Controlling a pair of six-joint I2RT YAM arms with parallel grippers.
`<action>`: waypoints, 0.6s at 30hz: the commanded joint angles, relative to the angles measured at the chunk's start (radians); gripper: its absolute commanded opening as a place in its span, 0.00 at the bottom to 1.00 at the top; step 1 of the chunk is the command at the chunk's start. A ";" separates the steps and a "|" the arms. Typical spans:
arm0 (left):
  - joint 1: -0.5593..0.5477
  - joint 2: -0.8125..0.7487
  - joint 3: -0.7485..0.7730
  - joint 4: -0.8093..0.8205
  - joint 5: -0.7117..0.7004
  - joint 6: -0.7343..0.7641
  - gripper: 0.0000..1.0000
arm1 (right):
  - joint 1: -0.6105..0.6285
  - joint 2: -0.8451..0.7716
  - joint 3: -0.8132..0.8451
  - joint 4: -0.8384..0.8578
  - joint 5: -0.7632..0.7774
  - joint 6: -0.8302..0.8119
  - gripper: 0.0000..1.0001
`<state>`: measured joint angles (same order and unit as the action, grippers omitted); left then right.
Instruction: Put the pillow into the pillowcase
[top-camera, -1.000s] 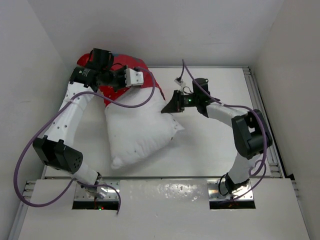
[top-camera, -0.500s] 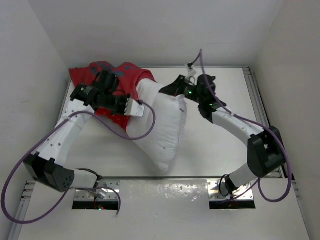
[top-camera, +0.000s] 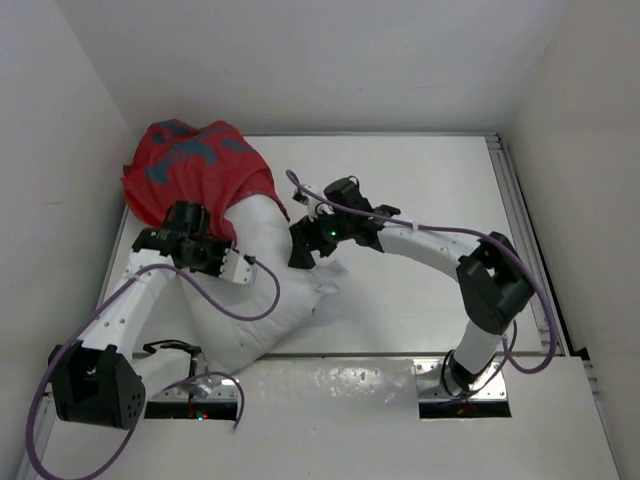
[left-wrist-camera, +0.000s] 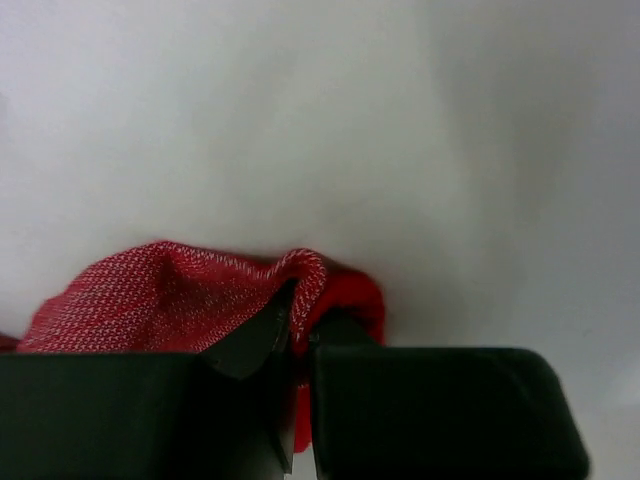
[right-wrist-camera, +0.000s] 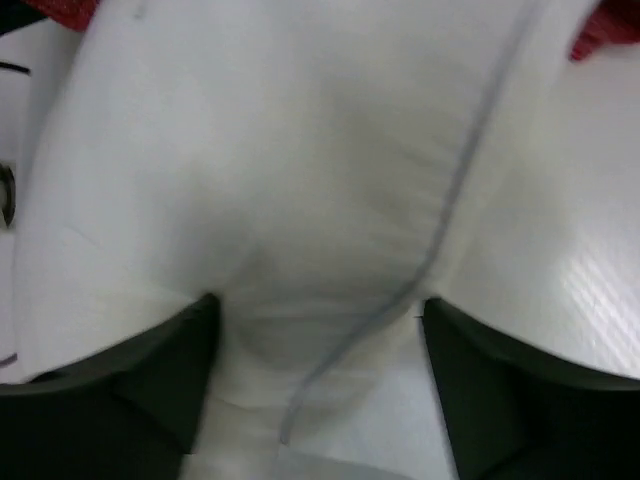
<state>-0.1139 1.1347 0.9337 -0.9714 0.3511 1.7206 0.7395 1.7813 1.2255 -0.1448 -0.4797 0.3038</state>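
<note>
The red pillowcase lies bunched at the far left, pulled over the far end of the white pillow. The pillow's bare end reaches toward the table's near edge. My left gripper is on the pillow's left side, shut on a fold of the pillowcase's edge; the red fabric is pinched between the left gripper's black fingers. My right gripper presses against the pillow's right side. In the right wrist view its jaws stand wide open, with pillow fabric and its seam bulging between them.
The white table is boxed in by white walls at the left, back and right. A metal rail runs along the table's right edge. Purple cables loop from both arms over the pillow. A corner of red fabric shows in the right wrist view.
The pillow has swung left and toward the near edge, and the pillowcase now covers its far end. My left gripper moved nearer. My right gripper let go, opened and followed to the left.
</note>
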 joint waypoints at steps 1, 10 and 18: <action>0.037 -0.058 -0.133 0.028 -0.027 0.215 0.00 | -0.032 -0.134 -0.061 -0.032 -0.076 -0.112 0.90; 0.074 -0.084 -0.276 0.065 -0.109 0.310 0.00 | -0.382 -0.050 0.044 0.323 -0.227 0.329 0.84; 0.112 -0.115 -0.248 0.056 -0.107 0.218 0.00 | -0.351 0.398 0.278 0.666 -0.201 0.808 0.54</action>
<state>-0.0246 1.0157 0.6891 -0.8177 0.2813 1.9766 0.3614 2.0659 1.4517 0.2913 -0.6559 0.8490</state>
